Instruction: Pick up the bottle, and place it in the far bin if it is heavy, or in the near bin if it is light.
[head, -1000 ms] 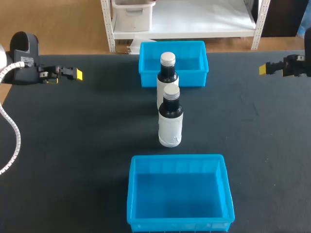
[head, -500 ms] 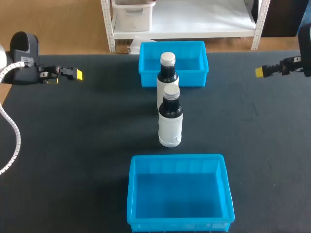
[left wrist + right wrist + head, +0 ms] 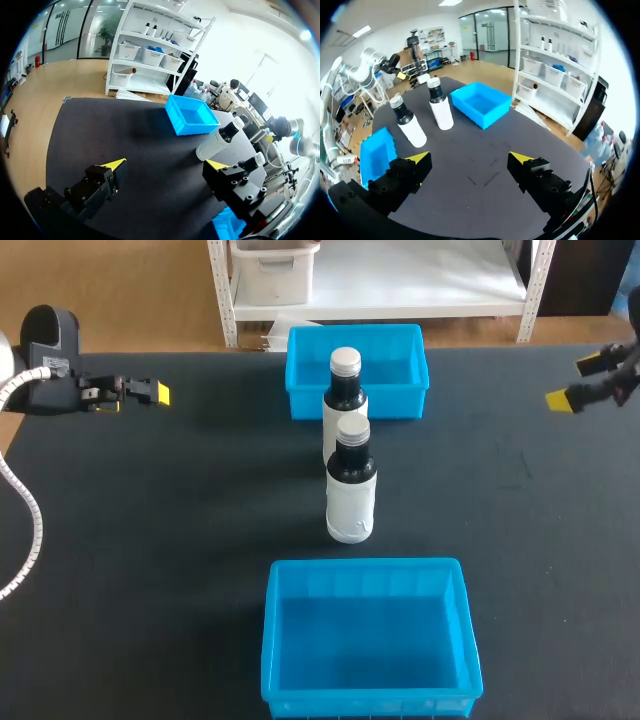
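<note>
The right end effector (image 3: 575, 381) has turned, fingers apart like the left end effector (image 3: 165, 164), over the black table (image 3: 150, 540).

A robotics lab bench: left arm (image 3: 45, 380) and right arm (image 3: 627, 380) flank a black tabletop (image 3: 150, 540), where far bin (image 3: 300, 380), far bottle (image 3: 345, 392), near bottle (image 3: 351, 502) and near bin (image 3: 276, 640) stand in one line.

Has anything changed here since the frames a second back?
The right pincer edged inward, then drew back outward and turned, so both yellow tips now show, apart. Nothing was grasped or released. The left pincer, far bottle, near bottle, far bin and near bin kept their places.
</note>
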You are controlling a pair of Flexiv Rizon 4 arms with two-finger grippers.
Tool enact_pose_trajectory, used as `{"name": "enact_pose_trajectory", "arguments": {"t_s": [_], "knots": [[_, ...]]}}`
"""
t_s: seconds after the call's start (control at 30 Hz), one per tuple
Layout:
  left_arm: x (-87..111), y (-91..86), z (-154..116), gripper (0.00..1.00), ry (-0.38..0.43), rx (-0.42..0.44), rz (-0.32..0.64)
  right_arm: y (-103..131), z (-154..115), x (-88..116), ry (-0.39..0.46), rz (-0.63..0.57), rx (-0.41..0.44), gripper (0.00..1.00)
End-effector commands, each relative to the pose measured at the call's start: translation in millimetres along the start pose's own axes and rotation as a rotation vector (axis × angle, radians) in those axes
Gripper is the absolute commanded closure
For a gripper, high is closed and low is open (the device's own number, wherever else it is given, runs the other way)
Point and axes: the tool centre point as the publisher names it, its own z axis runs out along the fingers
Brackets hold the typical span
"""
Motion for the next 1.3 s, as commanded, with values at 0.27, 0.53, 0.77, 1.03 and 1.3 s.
{"name": "enact_pose_trajectory", "arguments": {"t_s": [0.27, 0.53, 0.77, 1.03, 1.3], "knots": [[0.0, 0.0, 0.0, 0.0, 0.0, 0.0, 0.0, 21.5, 12.2, -6.0, -0.001, -0.489, -0.597, 0.0], [0.0, 0.0, 0.0, 0.0, 0.0, 0.0, 0.0, 71.9, 38.2, -18.8, -0.053, -0.573, -0.63, 0.0], [0.0, 0.0, 0.0, 0.0, 0.0, 0.0, 0.0, 103.5, 69.7, -25.1, -0.044, -0.553, -0.635, 0.0], [0.0, 0.0, 0.0, 0.0, 0.0, 0.0, 0.0, 134.9, 94.6, -32.8, -0.081, -0.457, -0.609, 0.0], [0.0, 0.0, 0.0, 0.0, 0.0, 0.0, 0.0, 159.3, 114.9, -40.7, -0.069, -0.417, -0.561, 0.0]]}}
